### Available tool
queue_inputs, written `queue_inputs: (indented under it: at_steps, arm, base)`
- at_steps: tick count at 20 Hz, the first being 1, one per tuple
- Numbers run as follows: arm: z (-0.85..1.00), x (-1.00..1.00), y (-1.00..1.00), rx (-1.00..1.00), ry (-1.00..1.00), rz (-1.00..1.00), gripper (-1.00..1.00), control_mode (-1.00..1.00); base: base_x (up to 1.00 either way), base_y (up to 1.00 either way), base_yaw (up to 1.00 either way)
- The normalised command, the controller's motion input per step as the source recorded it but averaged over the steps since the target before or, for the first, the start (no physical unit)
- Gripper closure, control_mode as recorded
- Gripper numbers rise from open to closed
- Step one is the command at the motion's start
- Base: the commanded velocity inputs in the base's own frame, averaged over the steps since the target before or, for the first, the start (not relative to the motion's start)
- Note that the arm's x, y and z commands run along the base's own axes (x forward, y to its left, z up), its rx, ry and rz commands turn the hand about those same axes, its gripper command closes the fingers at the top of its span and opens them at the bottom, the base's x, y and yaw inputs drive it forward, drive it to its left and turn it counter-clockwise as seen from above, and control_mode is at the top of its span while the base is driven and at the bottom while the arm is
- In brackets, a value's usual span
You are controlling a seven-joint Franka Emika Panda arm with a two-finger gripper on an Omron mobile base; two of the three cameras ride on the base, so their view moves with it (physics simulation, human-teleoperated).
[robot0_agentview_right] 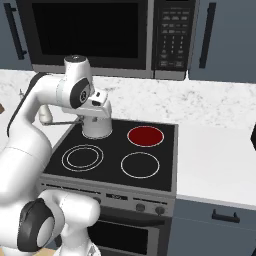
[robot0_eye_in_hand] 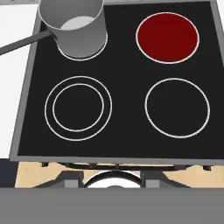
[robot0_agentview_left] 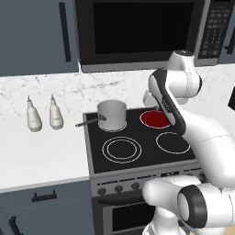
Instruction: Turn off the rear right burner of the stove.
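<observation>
The stove [robot0_agentview_left: 147,135] [robot0_agentview_right: 112,145] [robot0_eye_in_hand: 124,65] is a black glass range with a row of dark knobs [robot0_agentview_left: 119,188] [robot0_agentview_right: 140,207] on its grey front panel. Its rear right burner [robot0_agentview_left: 155,118] [robot0_agentview_right: 145,135] [robot0_eye_in_hand: 167,37] glows red inside a thin white ring. My gripper [robot0_eye_in_hand: 113,179] hangs high over the front of the stove, pointing down, well above the knobs. Its fingertips [robot0_eye_in_hand: 72,178] stand wide apart with nothing between them. In the right base view the hand [robot0_agentview_right: 97,107] sits in front of the pot.
A grey saucepan [robot0_agentview_left: 112,114] [robot0_agentview_right: 96,127] [robot0_eye_in_hand: 74,26] stands on the rear left burner, handle pointing left. The double-ringed front left burner [robot0_eye_in_hand: 78,108] and front right burner [robot0_eye_in_hand: 177,107] are black. Two white bottles [robot0_agentview_left: 33,117] [robot0_agentview_left: 56,114] stand on the left counter. A microwave [robot0_agentview_left: 137,32] hangs above.
</observation>
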Motion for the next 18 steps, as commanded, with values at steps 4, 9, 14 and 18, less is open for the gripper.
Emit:
queue_inputs:
  at_steps: [4, 9, 14, 18]
  arm:
    - [0.00, -0.18, 0.00, 0.00, -0.06, 0.00, -1.00, -1.00]
    - [0.00, -0.02, 0.00, 0.00, 0.00, 0.00, -1.00, -1.00]
    - [0.00, 0.00, 0.00, 0.00, 0.00, 0.00, -1.00, 1.00]
    - [0.00, 0.00, 0.00, 0.00, 0.00, 0.00, -1.00, 1.00]
  base:
    - [0.00, 0.00, 0.00]
    - [0.00, 0.00, 0.00]
    - [0.00, -0.01, 0.00]
    - [0.00, -0.44, 0.00]
